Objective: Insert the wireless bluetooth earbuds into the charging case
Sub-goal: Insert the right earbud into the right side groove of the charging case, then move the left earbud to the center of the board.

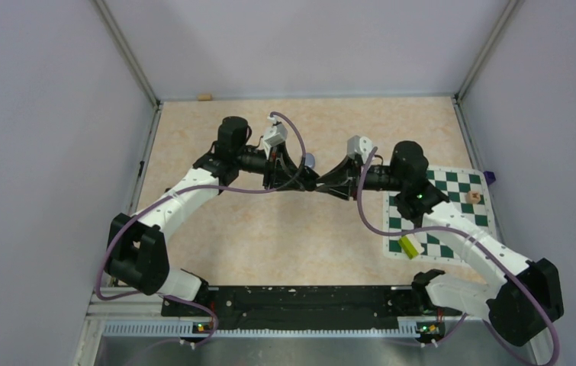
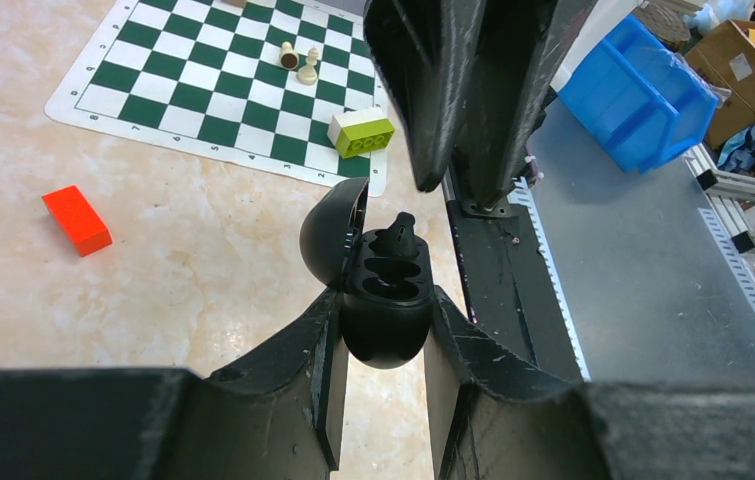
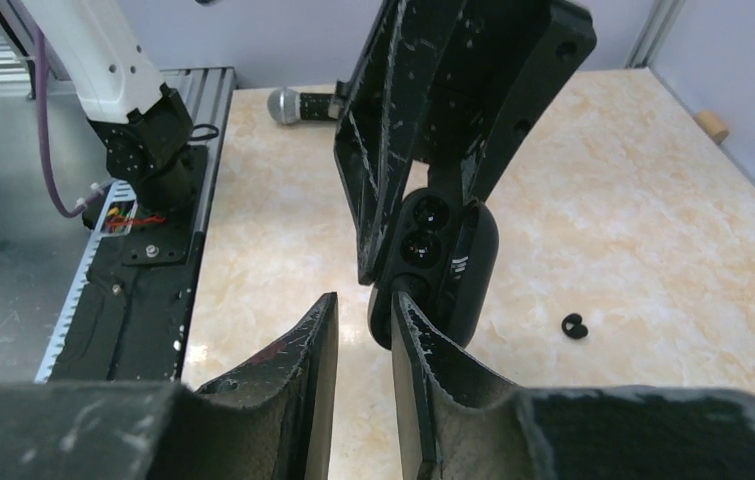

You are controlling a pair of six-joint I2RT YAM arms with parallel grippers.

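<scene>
Colours and patterns on the beige marbled bench (image 2: 203, 290).
Black charging case (image 2: 383, 310) and earbud (image 2: 400, 236); red block (image 2: 76, 219); green-and-white chequered chessboard (image 2: 215, 82); lime-and-white brick (image 2: 361, 132).

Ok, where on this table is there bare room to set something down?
Two bare patches of table: the near middle, between the arms and the black base rail, and the far right strip between the right arm and the back wall. Crowded: the centre, where the left pincer holds the charging case beside the right pincer, and the chessboard with its brick.
</scene>
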